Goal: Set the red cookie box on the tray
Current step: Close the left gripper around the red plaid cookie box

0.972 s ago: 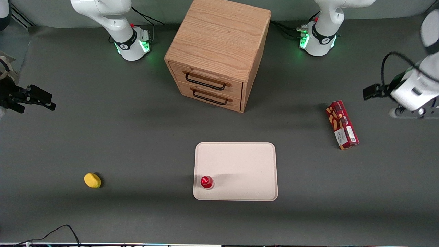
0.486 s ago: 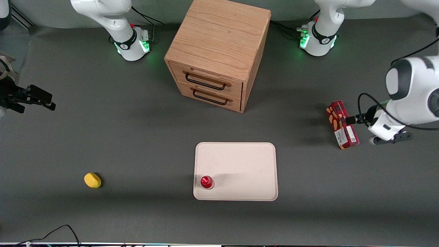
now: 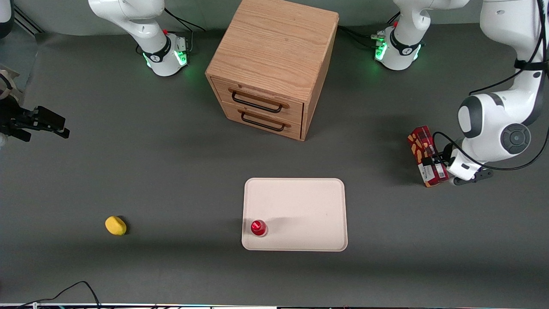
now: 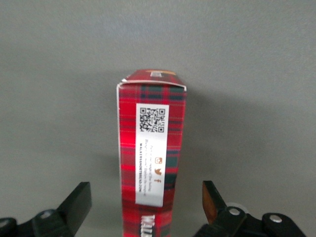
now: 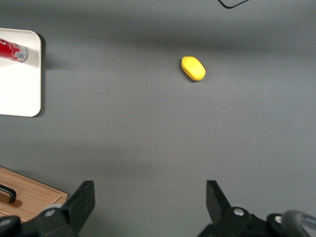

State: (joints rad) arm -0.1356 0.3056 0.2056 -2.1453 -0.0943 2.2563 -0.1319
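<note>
The red cookie box (image 3: pixel 422 147) stands on its long narrow edge on the grey table toward the working arm's end, apart from the tray. In the left wrist view the red cookie box (image 4: pixel 150 158) shows plaid sides and a white label. My left gripper (image 3: pixel 433 165) is down at the box's label end, the end nearer the front camera. That gripper (image 4: pixel 145 197) is open, one finger on each side of the box with a gap at both sides. The cream tray (image 3: pixel 300 206) sits in the middle of the table, nearer the front camera than the cabinet.
A small red-capped item (image 3: pixel 258 227) stands on the tray's corner nearest the front camera. The wooden drawer cabinet (image 3: pixel 274 56) rises farther from the camera than the tray. A yellow object (image 3: pixel 116 225) lies toward the parked arm's end.
The left arm has swung in from the table's end and come down over the red cookie box, so its fingers now straddle the box. The box has not moved.
</note>
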